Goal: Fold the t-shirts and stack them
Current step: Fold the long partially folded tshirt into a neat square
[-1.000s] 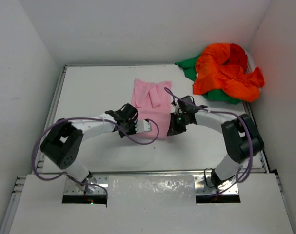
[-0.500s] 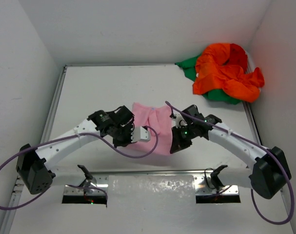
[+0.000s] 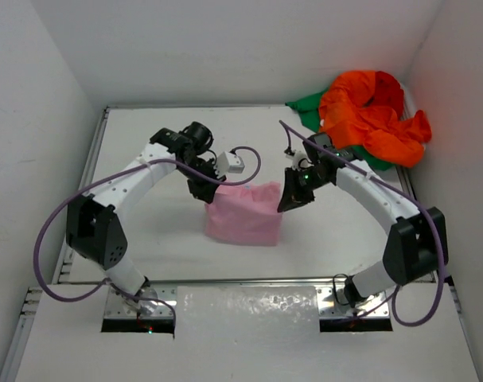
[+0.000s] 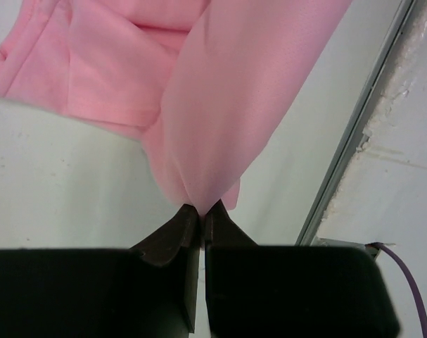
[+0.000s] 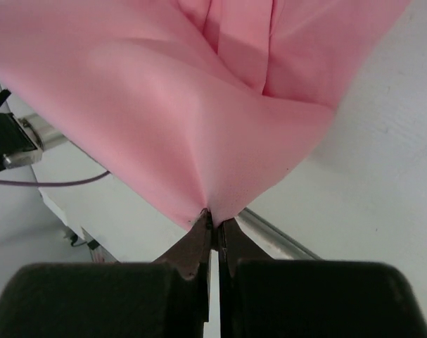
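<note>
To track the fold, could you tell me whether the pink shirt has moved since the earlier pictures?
Yes: the pink shirt has been lifted off the table by both grippers, over roughly the same spot.

The left arm [image 3: 131,178] and right arm [image 3: 375,194] are slim white-shelled links joined by bulky black motor housings, each trailing a looping purple cable [image 3: 37,253]. Low in each wrist view, the left gripper [image 4: 200,210] and right gripper [image 5: 214,217] show matte black wedge-shaped fingers tapering from blocky black bodies.

No readable text, labels, brands, numbers or signs on any surface in view.
</note>
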`<state>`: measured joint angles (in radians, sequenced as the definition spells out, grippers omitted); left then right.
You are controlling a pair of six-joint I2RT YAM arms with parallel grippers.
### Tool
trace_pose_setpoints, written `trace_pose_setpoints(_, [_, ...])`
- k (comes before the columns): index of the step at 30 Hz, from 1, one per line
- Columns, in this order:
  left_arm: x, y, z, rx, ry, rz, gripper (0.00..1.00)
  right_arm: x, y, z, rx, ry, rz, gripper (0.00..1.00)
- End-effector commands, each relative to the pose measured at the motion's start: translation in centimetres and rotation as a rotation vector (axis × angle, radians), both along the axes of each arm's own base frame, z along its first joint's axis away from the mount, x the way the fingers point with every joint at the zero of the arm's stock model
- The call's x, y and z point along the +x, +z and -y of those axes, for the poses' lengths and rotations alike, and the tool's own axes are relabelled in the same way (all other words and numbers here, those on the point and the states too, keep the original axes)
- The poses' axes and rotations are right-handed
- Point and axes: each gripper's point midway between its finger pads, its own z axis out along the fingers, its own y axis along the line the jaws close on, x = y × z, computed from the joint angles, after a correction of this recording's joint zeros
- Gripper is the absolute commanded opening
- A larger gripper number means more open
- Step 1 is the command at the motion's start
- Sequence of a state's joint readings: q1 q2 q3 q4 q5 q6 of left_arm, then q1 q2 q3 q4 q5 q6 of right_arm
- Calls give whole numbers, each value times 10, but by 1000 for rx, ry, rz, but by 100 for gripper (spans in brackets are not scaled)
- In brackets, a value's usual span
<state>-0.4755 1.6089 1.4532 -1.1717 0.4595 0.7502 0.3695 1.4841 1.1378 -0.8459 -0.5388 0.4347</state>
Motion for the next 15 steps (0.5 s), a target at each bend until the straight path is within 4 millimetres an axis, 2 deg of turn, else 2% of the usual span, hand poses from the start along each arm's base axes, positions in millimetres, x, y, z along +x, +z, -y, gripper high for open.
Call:
trace_pose_setpoints(1, [19, 18, 7, -54, 20, 41, 0, 21, 4, -7, 64, -7, 20, 0])
trace_pose_setpoints(5, [50, 7, -4, -53, 112, 26, 0, 55, 3, 0, 95, -103, 80, 0])
trace_pose_setpoints(7, [66, 7, -6, -62, 158, 41, 0, 68, -2, 0, 104, -135, 73, 0])
trace_pose_setpoints(10, [79, 0, -5, -60, 179, 35, 0, 81, -8, 1, 92, -148, 77, 0])
trace_pose_setpoints(15, [108, -13, -1, -58, 237, 75, 0, 105, -33, 11, 55, -215, 57, 0])
